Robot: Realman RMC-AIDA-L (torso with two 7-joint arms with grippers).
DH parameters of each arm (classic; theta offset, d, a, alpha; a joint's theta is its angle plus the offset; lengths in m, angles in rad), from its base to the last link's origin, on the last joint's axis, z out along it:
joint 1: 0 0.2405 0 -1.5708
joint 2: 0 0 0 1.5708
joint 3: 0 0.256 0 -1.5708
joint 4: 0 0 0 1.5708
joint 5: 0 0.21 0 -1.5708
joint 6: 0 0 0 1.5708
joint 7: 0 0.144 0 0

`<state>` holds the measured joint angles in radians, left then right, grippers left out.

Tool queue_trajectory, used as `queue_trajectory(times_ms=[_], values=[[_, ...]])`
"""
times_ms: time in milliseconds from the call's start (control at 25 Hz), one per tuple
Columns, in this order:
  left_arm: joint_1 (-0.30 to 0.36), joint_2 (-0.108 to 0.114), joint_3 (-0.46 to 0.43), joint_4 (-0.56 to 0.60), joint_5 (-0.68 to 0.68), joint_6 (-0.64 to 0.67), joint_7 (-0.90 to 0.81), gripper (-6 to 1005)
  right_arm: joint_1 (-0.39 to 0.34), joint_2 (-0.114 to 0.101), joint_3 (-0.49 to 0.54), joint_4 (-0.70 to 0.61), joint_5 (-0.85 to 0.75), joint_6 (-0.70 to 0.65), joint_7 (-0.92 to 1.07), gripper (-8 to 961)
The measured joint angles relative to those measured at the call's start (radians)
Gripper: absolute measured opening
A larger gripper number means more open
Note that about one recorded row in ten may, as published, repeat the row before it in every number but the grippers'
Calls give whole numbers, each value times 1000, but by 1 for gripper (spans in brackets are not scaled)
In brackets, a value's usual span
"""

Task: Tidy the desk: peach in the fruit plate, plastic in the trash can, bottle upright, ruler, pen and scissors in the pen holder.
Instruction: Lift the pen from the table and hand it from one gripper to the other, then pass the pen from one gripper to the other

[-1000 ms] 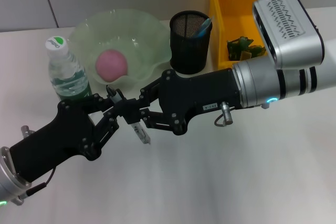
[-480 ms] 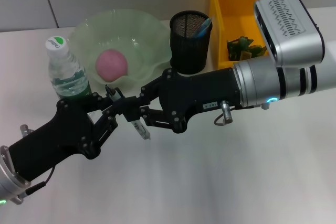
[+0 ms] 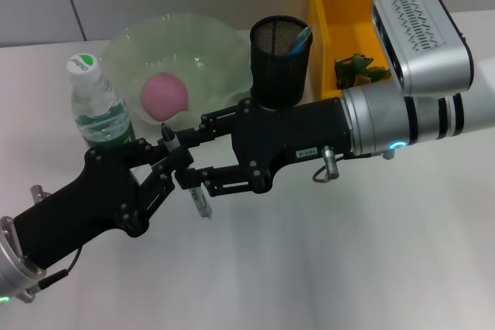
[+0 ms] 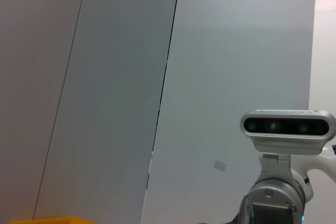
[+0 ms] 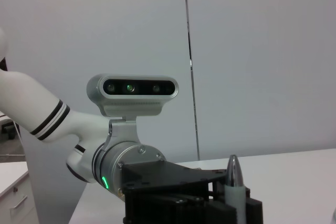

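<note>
Mid-air handover above the table [image 3: 325, 268]. Left gripper [image 3: 172, 161] clamped on a pen [image 3: 189, 178] held upright, tip up; right gripper [image 3: 203, 154] opening around the same pen, jaws either side, letting go. Pen holder [image 3: 280, 61] well behind, near the bowl [image 3: 209, 44] with the peach [image 3: 165, 96]; bottle [image 3: 98, 106] already upright. Main risk — releasing on the right before a firm grip on the left, dropping the pen. Also possible — a skewed squeeze tilting it, then a miss at the holder's rim.
</note>
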<state>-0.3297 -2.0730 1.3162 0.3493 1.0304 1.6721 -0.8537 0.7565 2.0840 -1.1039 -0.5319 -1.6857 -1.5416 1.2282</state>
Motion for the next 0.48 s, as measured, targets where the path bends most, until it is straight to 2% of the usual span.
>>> queue_trajectory(times_ms=[200, 480], values=[[0, 0, -4, 0, -3, -1, -2, 146, 5, 0, -2, 2, -5, -2, 15, 537], [1, 1, -12, 1, -13, -1, -7, 145, -12, 0, 9, -3, 0, -3, 25, 635]])
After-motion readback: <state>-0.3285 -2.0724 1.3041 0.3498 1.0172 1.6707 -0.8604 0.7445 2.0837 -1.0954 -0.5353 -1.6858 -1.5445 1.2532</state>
